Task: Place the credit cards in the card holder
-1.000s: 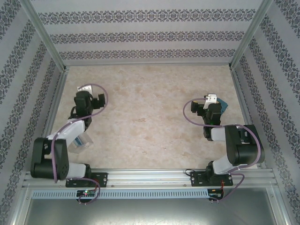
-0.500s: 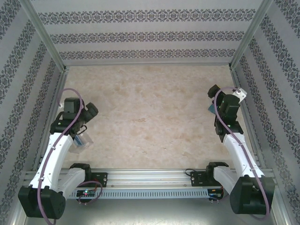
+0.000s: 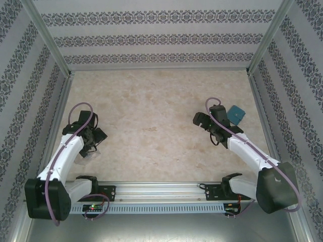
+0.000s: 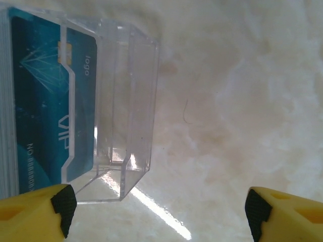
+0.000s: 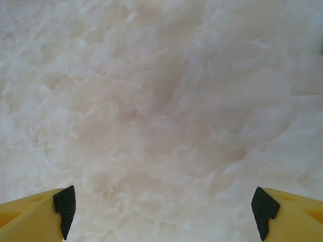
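upper left of the left wrist view: a blue card [image 4: 45,101] is seen seated in the card holder [image 4: 128,106].
left gripper [image 4: 156,209] and right gripper [image 5: 164,206] are spread, empty; a blue flat item [image 3: 235,114] is seen right of the latter.

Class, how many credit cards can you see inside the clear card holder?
1. A blue card sits in the card holder, against its left side in the left wrist view. More cards may be hidden behind it.

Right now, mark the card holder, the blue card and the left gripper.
card holder [image 4: 143,101], left wrist view, clear side wall.
blue card [image 4: 43,106], left wrist view, middle of printed face.
left gripper [image 4: 157,210], left wrist view, midway between open fingertips.
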Controlling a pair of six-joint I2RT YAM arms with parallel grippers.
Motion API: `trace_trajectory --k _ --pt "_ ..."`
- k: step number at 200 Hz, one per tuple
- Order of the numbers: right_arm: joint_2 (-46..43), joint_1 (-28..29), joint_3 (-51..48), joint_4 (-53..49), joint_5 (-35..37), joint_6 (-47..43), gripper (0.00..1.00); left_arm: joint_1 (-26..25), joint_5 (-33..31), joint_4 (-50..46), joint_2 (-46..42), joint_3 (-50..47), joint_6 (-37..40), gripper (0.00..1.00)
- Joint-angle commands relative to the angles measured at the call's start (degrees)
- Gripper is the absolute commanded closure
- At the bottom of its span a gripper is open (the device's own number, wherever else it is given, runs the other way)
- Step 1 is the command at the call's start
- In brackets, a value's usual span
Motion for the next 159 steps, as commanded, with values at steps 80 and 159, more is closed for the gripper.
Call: trace_trajectory --k 80,159 --pt "-4.0 1.3 1.3 -0.7 0.6 3.4 0.08 4.0 6.3 10.6 6.0 -2.7 4.0 0.28" --pt "-10.2 1.4 0.0 -3.9 1.2 5.2 0.07 4.6 7.3 11.4 9.1 -3.0 4.1 0.41"
